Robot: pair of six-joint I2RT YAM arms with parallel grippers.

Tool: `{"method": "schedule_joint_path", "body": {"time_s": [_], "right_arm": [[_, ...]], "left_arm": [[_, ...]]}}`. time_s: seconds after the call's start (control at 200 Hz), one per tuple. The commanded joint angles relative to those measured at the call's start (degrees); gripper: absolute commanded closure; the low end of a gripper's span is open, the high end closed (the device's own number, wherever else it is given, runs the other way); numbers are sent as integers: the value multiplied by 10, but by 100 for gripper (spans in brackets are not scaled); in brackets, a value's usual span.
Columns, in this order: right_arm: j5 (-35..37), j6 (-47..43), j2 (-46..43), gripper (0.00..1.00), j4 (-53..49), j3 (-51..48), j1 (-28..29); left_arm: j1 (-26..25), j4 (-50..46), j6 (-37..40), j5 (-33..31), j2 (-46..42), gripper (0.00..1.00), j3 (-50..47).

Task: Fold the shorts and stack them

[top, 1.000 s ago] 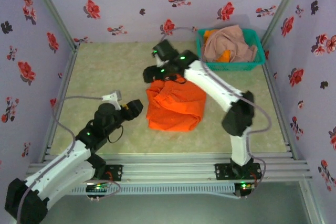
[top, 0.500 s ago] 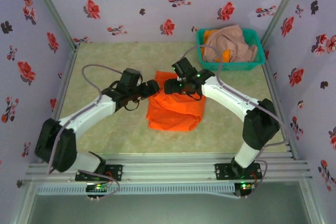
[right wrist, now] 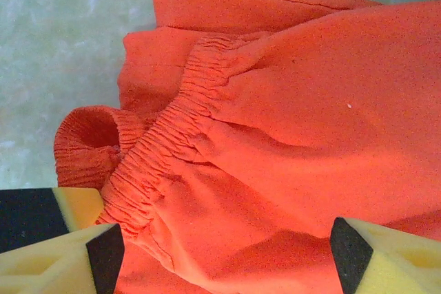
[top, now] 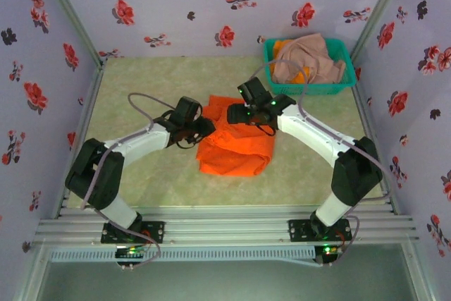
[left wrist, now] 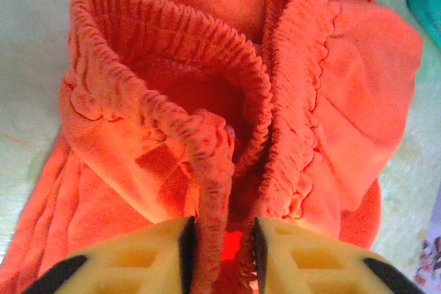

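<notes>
Bright orange shorts (top: 236,149) lie crumpled at the middle of the table. My left gripper (top: 206,126) sits at their left upper edge. In the left wrist view the left gripper (left wrist: 220,228) is shut on the gathered elastic waistband (left wrist: 207,142), which stands pinched between the yellow pads. My right gripper (top: 236,114) hovers over the top edge of the same shorts. In the right wrist view the right gripper (right wrist: 224,239) is open, its fingers wide apart over the orange shorts (right wrist: 310,101). Pink-beige shorts (top: 310,58) and a bit of orange cloth (top: 301,75) lie in the basket.
A teal mesh basket (top: 317,90) stands at the back right corner. Flowered walls close in the table on three sides. Pale green tabletop (top: 141,96) lies bare left of and in front of the shorts.
The left arm has swung from the near left up to the shorts, and its jaws have closed on the waistband. The right arm has drawn a little to the right.
</notes>
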Motion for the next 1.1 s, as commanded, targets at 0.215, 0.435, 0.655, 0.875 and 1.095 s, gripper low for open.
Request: {"method": "schedule_joint_path", "body": {"time_s": [0.215, 0.435, 0.655, 0.875, 1.095], "right_arm": [[16, -15, -19, 20, -8, -29, -7], [-36, -10, 6, 19, 0, -48, -7], [-70, -6, 30, 18, 12, -50, 1], [-73, -12, 34, 17, 22, -34, 14], [-77, 5, 66, 18, 41, 4, 27]], "left_arm": [[-17, 44, -62, 7, -111, 100, -166], [-31, 89, -94, 4, -134, 98, -274], [-17, 70, -64, 3, -167, 68, -262], [59, -84, 11, -7, -285, 28, -162], [109, -114, 44, 13, -234, 25, -118]]}}
